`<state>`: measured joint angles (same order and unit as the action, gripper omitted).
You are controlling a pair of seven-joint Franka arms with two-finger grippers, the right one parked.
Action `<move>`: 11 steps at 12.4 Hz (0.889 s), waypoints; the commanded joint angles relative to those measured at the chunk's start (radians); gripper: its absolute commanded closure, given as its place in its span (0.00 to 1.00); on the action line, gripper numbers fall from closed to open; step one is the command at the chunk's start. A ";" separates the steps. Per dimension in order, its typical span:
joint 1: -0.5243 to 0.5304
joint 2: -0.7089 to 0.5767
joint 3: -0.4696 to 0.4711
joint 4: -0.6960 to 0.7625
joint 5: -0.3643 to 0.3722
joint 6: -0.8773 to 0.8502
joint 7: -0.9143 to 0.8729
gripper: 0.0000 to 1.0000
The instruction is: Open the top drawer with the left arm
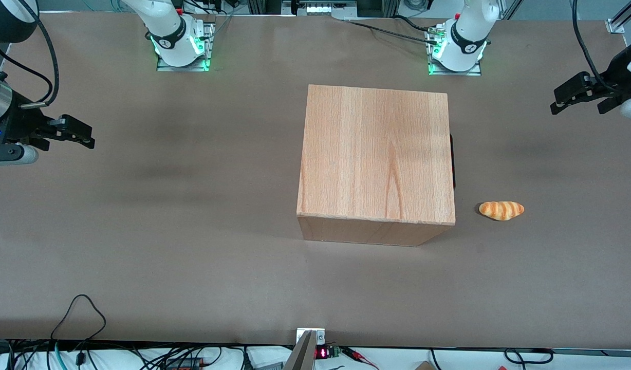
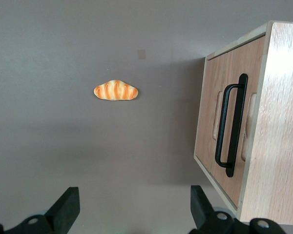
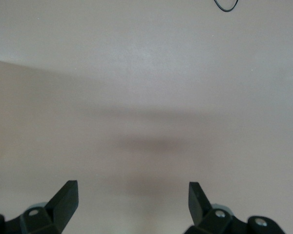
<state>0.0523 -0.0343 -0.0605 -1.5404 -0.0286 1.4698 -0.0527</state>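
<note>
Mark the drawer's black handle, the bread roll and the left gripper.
black handle [image 2: 233, 124], left wrist view, middle of the bar.
bread roll [image 1: 501, 210], front view, centre of its crust.
left gripper [image 2: 132, 207], left wrist view, midway between its open fingertips, above bare table.

Left arm [image 1: 467, 36] base stands at the table edge farthest from the front camera, white links rising out of view. Its wrist comes back in at the working arm's end of the table, white housing with black cable. Gripper [image 1: 564, 100] black, held in the air above the tabletop, pointing nearly straight down. Fingers [image 2: 66, 209] spread wide apart in the left wrist view, nothing between them, touching nothing. Gripper tips sit well clear of anything on the table.
</note>
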 commanded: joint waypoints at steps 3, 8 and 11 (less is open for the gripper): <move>0.006 -0.016 -0.006 -0.007 0.015 -0.006 -0.004 0.00; -0.002 0.002 -0.018 -0.004 0.009 -0.005 0.004 0.00; -0.022 0.052 -0.025 -0.004 0.007 -0.006 0.005 0.00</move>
<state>0.0450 -0.0176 -0.0786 -1.5470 -0.0286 1.4689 -0.0523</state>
